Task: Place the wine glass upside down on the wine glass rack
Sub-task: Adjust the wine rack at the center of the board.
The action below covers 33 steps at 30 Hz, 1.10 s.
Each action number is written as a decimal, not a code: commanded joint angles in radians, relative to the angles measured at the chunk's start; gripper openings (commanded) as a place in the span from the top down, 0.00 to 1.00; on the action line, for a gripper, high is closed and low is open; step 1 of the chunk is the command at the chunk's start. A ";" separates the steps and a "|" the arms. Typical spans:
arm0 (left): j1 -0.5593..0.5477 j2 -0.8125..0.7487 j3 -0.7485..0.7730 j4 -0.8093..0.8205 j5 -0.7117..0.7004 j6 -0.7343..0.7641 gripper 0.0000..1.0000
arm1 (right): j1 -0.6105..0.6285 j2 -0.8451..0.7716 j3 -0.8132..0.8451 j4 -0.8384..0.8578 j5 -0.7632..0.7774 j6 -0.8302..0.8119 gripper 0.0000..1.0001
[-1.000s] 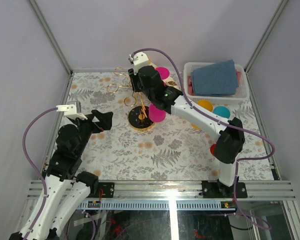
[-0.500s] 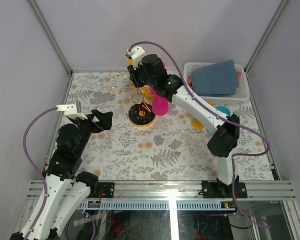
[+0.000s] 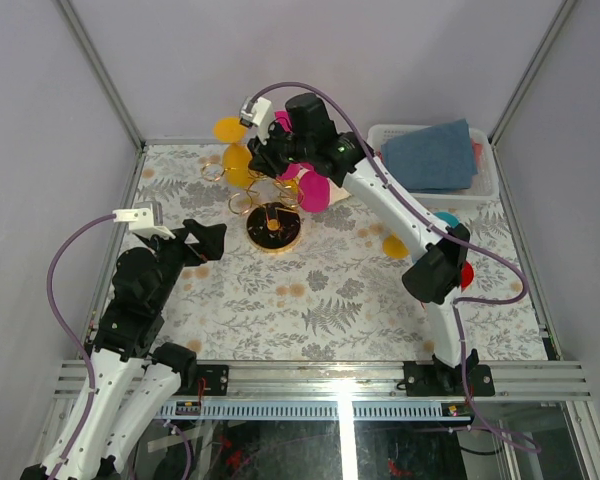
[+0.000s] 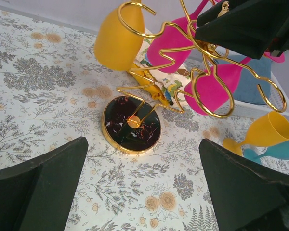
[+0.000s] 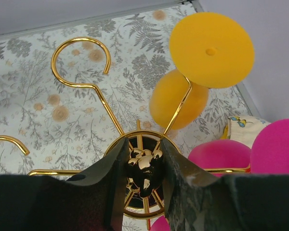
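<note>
1. The wine glass rack stood on the floral table. Its round black base was nearest me and its gold loop arms fanned out above. I could not tell whether the base sat flat.
2. A yellow wine glass hung upside down from one loop arm on the rack's far-left side, foot up and bowl down.
3. Two pink glasses hung on the rack's right side, toward the basket.
4. The right gripper came down on the rack from above. Its fingers were clenched on the gold knob at the top of the central post.
5. The left gripper hung near the rack's left side. Its jaws were spread wide, holding nothing and clear of the base.
6. To the rack's right, a loose yellow glass lay on its side on the table, with a teal glass just beside it.
7. Further right of the rack, at the back of the table, a white basket held a folded blue cloth.
</note>
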 commanded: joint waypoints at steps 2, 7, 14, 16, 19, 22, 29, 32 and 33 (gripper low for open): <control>0.008 -0.008 -0.010 0.053 0.016 0.001 0.00 | -0.047 -0.011 0.070 -0.024 -0.122 -0.197 1.00; 0.009 -0.008 -0.010 0.053 0.015 0.002 0.00 | -0.052 -0.003 0.070 0.009 -0.156 -0.188 0.93; 0.009 -0.017 -0.011 0.048 0.013 0.002 0.00 | -0.055 0.021 0.073 0.058 -0.155 -0.152 0.82; 0.009 -0.019 -0.012 0.047 0.008 0.002 0.00 | -0.054 0.023 0.072 0.073 -0.152 -0.138 0.80; 0.010 -0.019 -0.010 0.043 0.002 0.002 0.00 | -0.054 0.021 0.071 0.091 -0.142 -0.119 0.75; 0.010 -0.021 -0.009 0.041 0.001 0.004 0.00 | -0.053 0.018 0.068 0.099 -0.144 -0.102 0.70; 0.010 -0.023 -0.010 0.040 -0.006 0.006 0.00 | -0.056 -0.003 0.016 0.132 -0.135 -0.095 0.59; 0.010 -0.016 -0.009 0.040 -0.004 0.006 0.00 | -0.060 -0.007 0.014 0.139 -0.127 -0.093 0.54; 0.010 -0.015 -0.007 0.039 -0.002 0.006 0.00 | -0.061 -0.007 0.014 0.140 -0.125 -0.090 0.53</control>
